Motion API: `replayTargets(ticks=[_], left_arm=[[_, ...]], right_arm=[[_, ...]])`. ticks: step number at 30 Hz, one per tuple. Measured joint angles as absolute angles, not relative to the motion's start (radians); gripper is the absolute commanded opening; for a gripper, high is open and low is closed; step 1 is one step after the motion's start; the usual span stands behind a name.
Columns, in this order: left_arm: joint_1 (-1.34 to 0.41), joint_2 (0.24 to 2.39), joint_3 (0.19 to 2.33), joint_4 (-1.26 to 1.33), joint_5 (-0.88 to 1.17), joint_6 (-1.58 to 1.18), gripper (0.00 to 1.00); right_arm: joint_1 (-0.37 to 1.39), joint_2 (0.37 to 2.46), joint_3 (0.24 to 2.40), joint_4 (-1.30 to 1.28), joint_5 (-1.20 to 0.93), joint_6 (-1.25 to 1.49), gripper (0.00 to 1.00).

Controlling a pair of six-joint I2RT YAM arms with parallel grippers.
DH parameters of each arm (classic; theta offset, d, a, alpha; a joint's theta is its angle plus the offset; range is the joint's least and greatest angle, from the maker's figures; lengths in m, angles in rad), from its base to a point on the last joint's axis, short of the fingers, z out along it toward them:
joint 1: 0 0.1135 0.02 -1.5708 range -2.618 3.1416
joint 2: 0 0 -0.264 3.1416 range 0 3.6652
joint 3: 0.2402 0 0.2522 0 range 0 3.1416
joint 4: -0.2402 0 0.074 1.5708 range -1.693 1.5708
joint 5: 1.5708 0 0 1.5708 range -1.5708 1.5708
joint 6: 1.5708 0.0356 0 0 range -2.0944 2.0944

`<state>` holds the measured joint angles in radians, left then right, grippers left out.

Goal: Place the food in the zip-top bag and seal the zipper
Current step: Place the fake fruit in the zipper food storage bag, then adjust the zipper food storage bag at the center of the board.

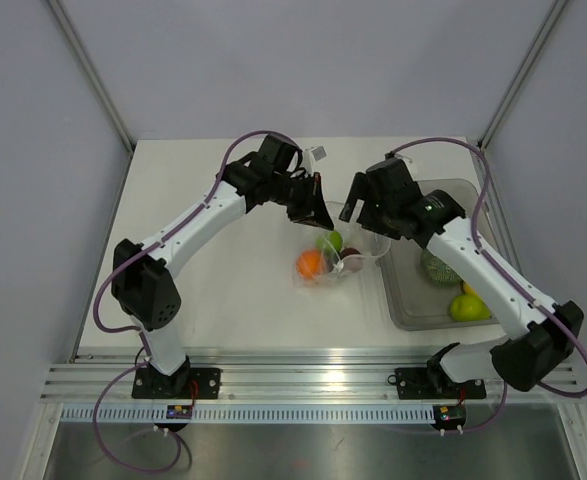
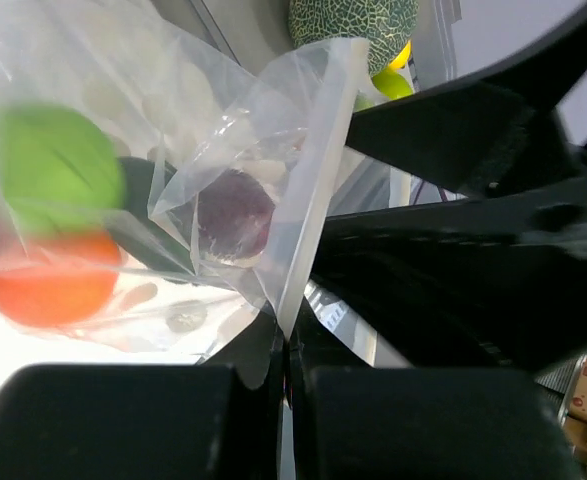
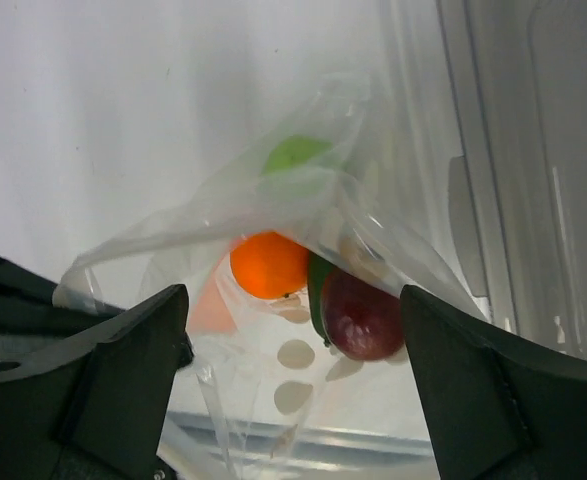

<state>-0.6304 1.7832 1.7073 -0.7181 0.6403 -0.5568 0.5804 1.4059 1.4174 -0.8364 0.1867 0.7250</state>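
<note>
White table (image 1: 223, 290); zip-top bag (image 3: 393, 240) pinched in left end effector (image 2: 283, 345), containing orange (image 3: 268, 265), plum (image 3: 363, 315), green round (image 3: 295, 155), just ahead of wide-spread right end effector (image 3: 293, 295).

The green round (image 2: 53, 170) is blurred, the melon (image 2: 353, 30) cut off by the top edge

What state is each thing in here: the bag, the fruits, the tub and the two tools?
Bag: unsealed, mouth open.
Left tool: shut on the bag's edge.
Right tool: open, holding nothing.
Orange: inside the bag.
Green ball: inside the bag.
Plum: inside the bag.
Melon: in the tub, not bagged.
Tub: uncovered.
</note>
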Motion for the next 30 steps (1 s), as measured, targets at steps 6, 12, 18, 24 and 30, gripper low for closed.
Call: replayTargets(ticks=[6,12,18,24,30], left_arm=[[-0.609,1.769,1.678,-0.693,0.644,-0.576,0.0],[-0.596,1.766,1.675,-0.681,0.648,-0.578,0.0],[-0.596,1.765,1.675,-0.688,0.643,-0.574,0.0],[-0.603,1.768,1.869,-0.961,0.4,-0.423,0.0],[-0.603,1.705,2.06,-1.116,0.148,-0.305,0.0]], right_arm=[[0.582,1.198,1.354,-0.935,0.326,0.739,0.92],[0.582,1.161,1.234,-0.983,0.345,0.766,0.79],[0.581,1.246,1.146,-0.91,0.216,0.768,0.15],[0.581,1.309,1.302,-0.911,0.217,0.746,0.0],[0.581,1.271,1.438,-0.86,0.271,0.728,0.0]])
